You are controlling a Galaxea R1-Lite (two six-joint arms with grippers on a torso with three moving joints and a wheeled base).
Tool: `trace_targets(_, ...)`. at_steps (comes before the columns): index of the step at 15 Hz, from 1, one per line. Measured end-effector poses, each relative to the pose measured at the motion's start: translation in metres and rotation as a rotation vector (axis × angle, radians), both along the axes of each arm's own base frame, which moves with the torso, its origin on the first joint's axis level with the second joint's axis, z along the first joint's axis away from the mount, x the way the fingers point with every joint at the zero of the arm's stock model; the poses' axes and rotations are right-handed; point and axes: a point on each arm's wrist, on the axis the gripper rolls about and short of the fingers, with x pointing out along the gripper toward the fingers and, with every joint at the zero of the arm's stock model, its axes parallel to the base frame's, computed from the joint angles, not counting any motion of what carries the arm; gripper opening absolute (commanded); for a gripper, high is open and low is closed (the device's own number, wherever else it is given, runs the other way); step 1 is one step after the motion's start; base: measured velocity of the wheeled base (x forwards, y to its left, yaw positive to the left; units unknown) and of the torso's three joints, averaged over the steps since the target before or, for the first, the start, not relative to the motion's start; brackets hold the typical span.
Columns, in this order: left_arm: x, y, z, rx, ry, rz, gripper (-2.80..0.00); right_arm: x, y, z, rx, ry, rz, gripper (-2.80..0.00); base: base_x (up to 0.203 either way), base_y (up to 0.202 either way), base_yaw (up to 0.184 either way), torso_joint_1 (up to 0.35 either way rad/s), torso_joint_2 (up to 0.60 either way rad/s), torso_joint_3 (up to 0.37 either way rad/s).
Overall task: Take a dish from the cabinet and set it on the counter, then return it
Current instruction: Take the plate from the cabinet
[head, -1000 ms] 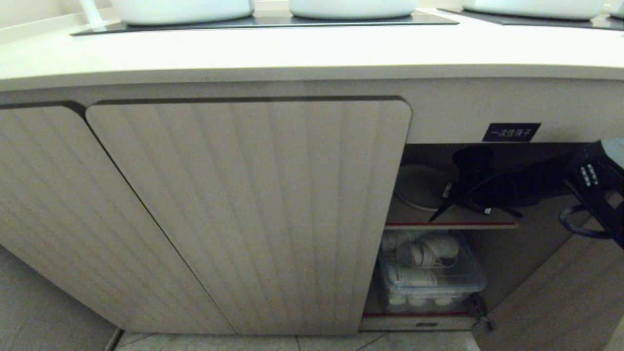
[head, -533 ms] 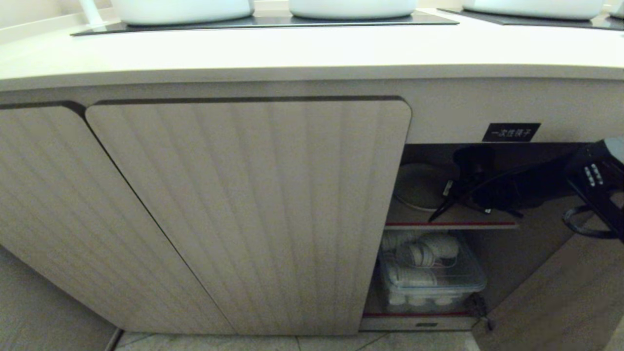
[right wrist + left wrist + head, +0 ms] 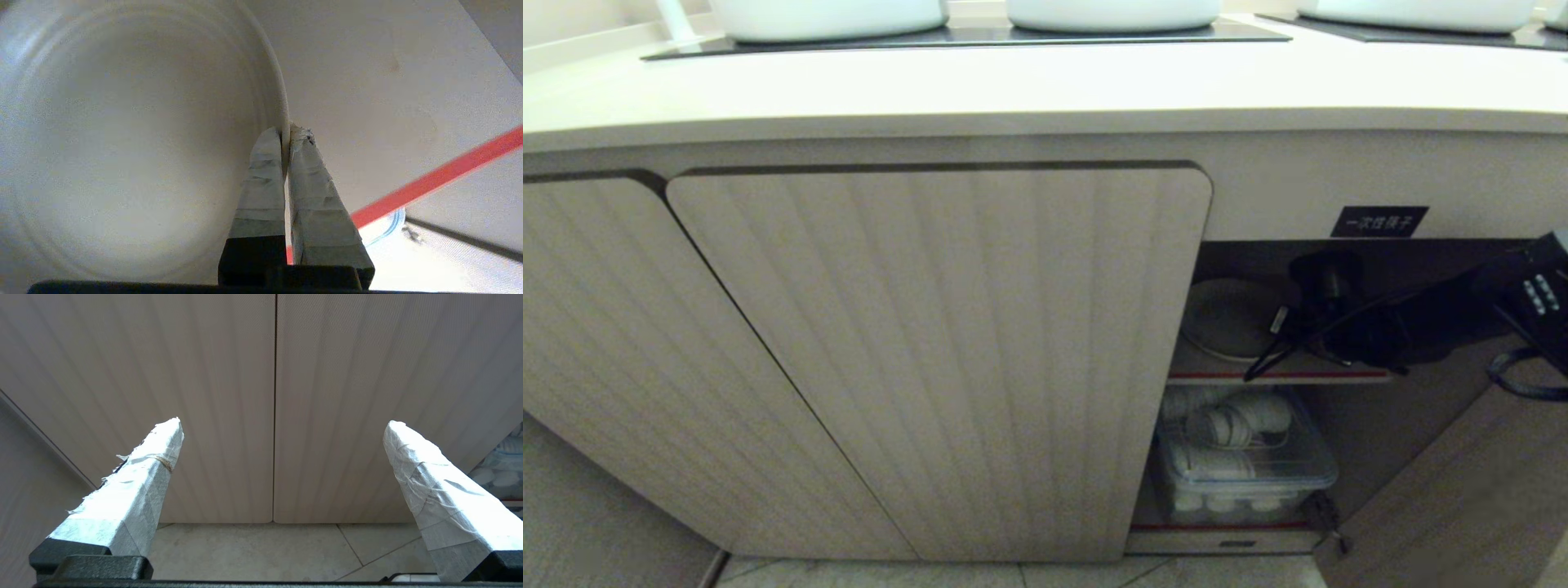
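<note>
Above the cabinet (image 3: 931,351) runs the long counter (image 3: 1045,82). Inside, on the shelf (image 3: 1278,376), the dish (image 3: 1227,318) has shifted slightly outward: the right gripper (image 3: 286,136) pinches its rim, so removal begins. Beside it, the doorway is taken up by the right arm. The left gripper (image 3: 282,424) stands wide, idle.

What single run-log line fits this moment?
stage: grasp | right hand: shut on dish rim, upper cabinet shelf | left hand: open, idle, facing closed doors | counter: no dish yet
</note>
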Motion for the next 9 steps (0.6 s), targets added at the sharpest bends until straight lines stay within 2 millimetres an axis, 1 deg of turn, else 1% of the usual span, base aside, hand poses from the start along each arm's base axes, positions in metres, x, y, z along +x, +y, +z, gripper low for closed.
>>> trace_targets(3,0.000,0.000,0.000,0.000,0.000,-0.001,0.00,-0.008,-0.001,0.003,0.006,-0.008,-0.005,-2.80,0.000,0.000,0.000,0.000,0.00,0.000)
trace_targets(9,0.000,0.000,0.000,0.000,0.000,0.000,0.00,-0.032,-0.001,0.011,0.024,-0.016,-0.009,-2.80,0.000,0.000,0.000,0.000,0.00,0.000)
